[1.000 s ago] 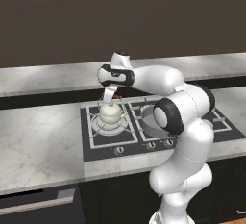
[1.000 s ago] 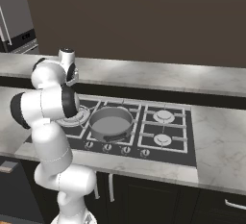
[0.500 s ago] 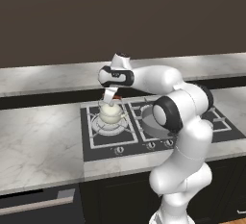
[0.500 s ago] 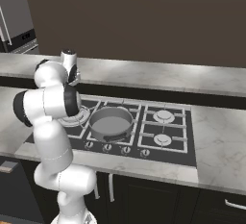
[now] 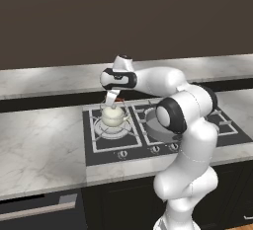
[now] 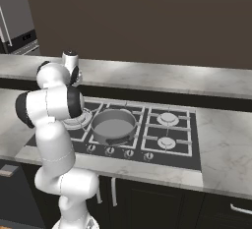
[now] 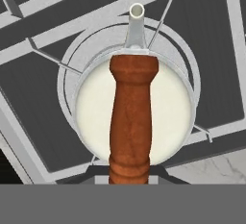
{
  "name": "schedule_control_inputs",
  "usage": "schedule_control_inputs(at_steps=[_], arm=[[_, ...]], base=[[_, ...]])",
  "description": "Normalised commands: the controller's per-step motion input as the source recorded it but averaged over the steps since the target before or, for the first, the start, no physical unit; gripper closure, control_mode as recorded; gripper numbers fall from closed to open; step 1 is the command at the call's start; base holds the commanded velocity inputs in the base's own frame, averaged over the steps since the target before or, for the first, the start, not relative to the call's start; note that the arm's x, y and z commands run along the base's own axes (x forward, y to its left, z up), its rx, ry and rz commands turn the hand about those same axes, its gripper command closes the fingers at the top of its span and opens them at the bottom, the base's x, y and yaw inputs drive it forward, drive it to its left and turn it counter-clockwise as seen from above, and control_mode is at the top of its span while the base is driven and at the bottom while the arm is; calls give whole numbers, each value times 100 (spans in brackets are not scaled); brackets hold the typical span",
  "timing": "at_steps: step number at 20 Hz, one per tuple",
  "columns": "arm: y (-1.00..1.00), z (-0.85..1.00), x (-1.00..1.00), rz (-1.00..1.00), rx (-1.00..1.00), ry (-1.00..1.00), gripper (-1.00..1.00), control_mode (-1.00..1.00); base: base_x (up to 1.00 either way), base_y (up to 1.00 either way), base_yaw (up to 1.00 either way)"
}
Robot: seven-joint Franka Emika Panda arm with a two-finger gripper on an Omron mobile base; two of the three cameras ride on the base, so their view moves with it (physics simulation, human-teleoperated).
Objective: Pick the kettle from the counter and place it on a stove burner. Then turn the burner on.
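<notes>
Left stretch of the desk [image 5: 39, 145] is bare marble. Beside it, the black cooktop [image 5: 99, 147], front knobs [image 5: 122, 153] in a row. The kettle [image 5: 113, 116] is held just above the left stove burner [image 5: 112, 128], centred on the rings in the hand view; spout [image 7: 136, 11] points away from the wrist, wooden handle bar [image 7: 132, 117] runs straight down the middle. Gripper [image 5: 111, 99] hangs right above the kettle; fingers still grip the bar. Further right, a grey pan [image 6: 113, 125] on the neighbouring burner.

Judgement: placement is not done yet. Lower the kettle onto the burner, release fully, lift straight up clear of the arched handle, then reach for the knob matching this burner, avoiding the pan.
</notes>
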Motion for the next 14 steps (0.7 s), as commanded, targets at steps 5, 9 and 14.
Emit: schedule_control_inputs(at_steps=[5,9,14], arm=[[18,-8,3,-6,0,1,100,-100],[11,-6,0,-6,0,1,-100,-100],[2,0,0,-5,0,1,-100,-100]], base=[[0,0,0],[0,0,0],[0,0,0]])
